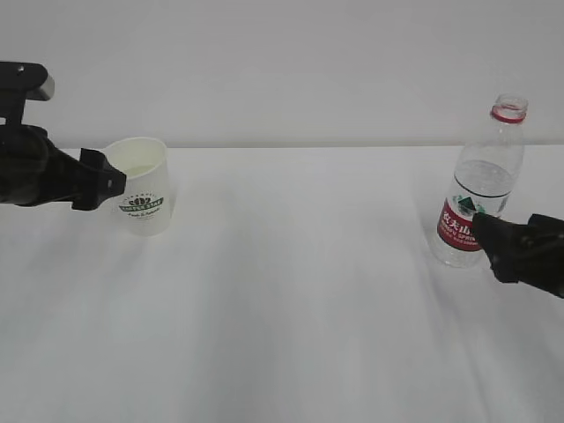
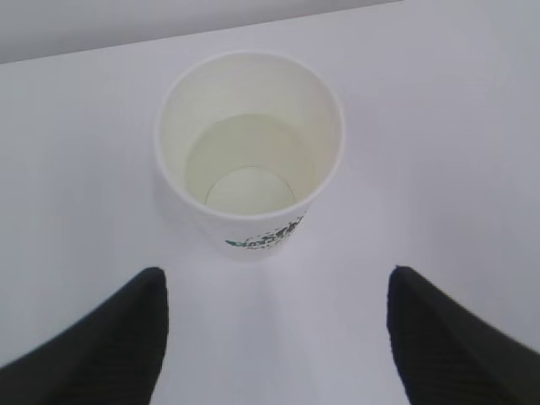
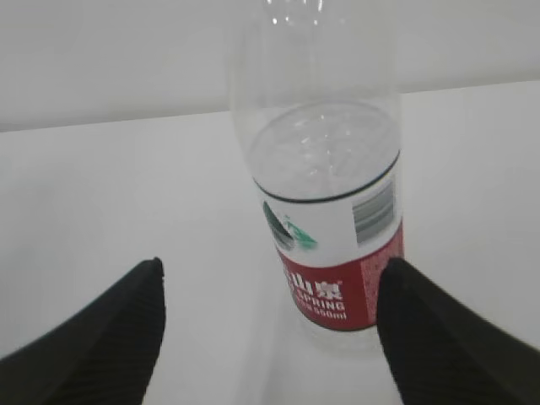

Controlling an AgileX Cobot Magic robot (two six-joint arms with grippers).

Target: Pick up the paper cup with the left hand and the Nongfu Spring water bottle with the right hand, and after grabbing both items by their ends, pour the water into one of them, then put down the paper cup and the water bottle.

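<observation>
Both grippers wide open, empty: paper cup point(image 2: 250, 152) upright just ahead of left hand point(image 2: 274, 337), Nongfu Spring water bottle point(image 3: 325, 211) upright just ahead of right hand point(image 3: 270, 337), cup roughly centred btwn fingers, bottle off toward the right finger.

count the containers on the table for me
2: the paper cup stands at the left by the left gripper; the water bottle stands at the right. None looks hidden.

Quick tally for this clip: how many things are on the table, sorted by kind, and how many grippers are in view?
Paper cups: 1, the paper cup, standing upright
Water bottles: 1, the Nongfu Spring water bottle, upright and capless
Grippers: 2, the left hand by the cup, the right hand by the bottle, both open
Total: 4
</observation>
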